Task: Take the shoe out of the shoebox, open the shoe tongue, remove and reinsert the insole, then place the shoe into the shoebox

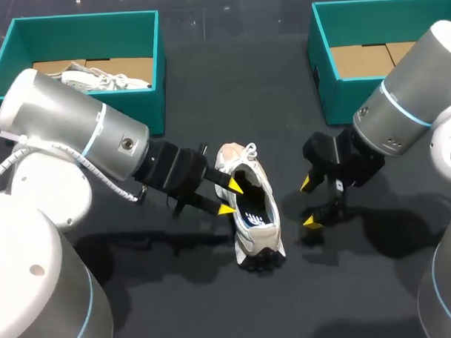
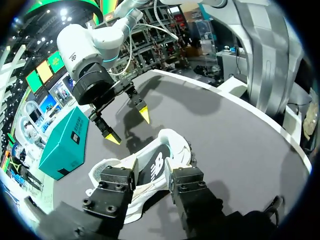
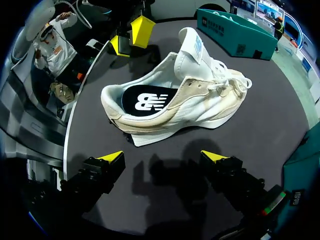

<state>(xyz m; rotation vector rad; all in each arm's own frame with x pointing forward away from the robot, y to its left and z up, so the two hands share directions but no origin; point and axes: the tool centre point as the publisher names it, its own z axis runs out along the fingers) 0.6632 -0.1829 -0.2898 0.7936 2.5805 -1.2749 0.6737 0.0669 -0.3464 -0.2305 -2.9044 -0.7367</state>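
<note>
Shoe [image 1: 250, 205] is out of the box, sitting mid-table [image 1: 208, 103], heel twd near edge, laces twd far edge. L gripper [image 1: 230, 197] is at its left flank. R gripper [image 1: 309, 202] is just off its right side, not touching.

L jaws: spread, nothing pinched. Head cam puts both yellow tips over the shoe collar, which looks like contact. R wrist cam shows those same tips hanging beyond the heel end w/ a clear gap. L wrist cam shows its own tips, pale yellow against the shoe, w/ the shoe below and between them.
R jaws: spread wide, empty, shoe side-on ahead of them.

R wrist cam: tongue [image 3: 192, 45] stands up, and the dark insole [image 3: 145, 100] is seated in the shoe w/ a white logo at the heel. Head cam gets that print too.

Far edge: L shoebox [image 1: 83, 18] is in the far-left corner w/ a 2nd shoe [image 1: 96, 78] inside. R shoebox [image 1: 326, 91] is in the far-right corner, cardboard showing inside. Both wrist cams catch print on a teal box side, too small to read.
</note>
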